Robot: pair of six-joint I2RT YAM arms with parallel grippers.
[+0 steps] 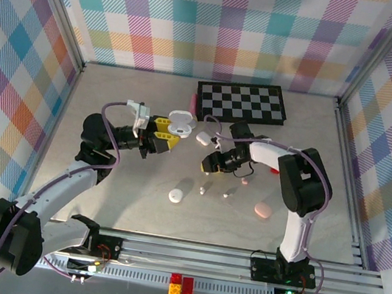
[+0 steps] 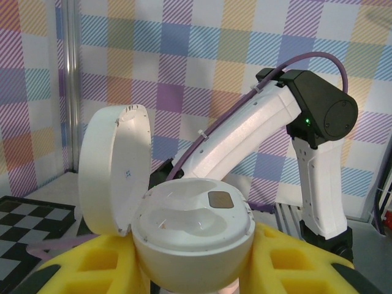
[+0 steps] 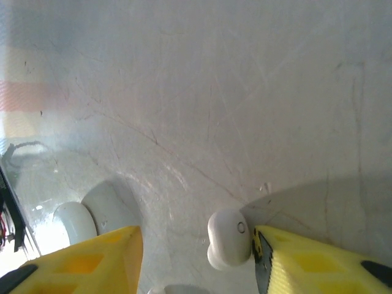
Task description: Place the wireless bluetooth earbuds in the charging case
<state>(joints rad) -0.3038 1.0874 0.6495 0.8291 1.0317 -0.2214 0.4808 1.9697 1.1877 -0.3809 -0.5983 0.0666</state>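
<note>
The left gripper [image 1: 161, 139] is clenched on the base of an open white case [image 1: 180, 121]. Its yellow fingers [image 2: 79, 266] press on either side of the rounded base. The lid [image 2: 113, 168] stands up from the hinge on one side, and the two hollows in the base hold nothing.

The right gripper [image 1: 209, 165] sits low over the table [image 1: 114, 194] with its jaws apart, grasping nothing. In its wrist view a white earbud [image 3: 228, 246] lies on the table between the fingers. It touches the inner face of one finger [image 3: 306, 263], with a clear gap to the other.

More earbuds [image 1: 204, 189] lie loose on the table just on the arm-base side of the right gripper, one of them pinkish [image 1: 245, 181]. Further that way a closed white case [image 1: 175, 196] rests apart from both grippers, and a pink case [image 1: 262, 212] lies beside the right arm. A checkered board [image 1: 242, 102] lies beyond both grippers, toward the back wall.
</note>
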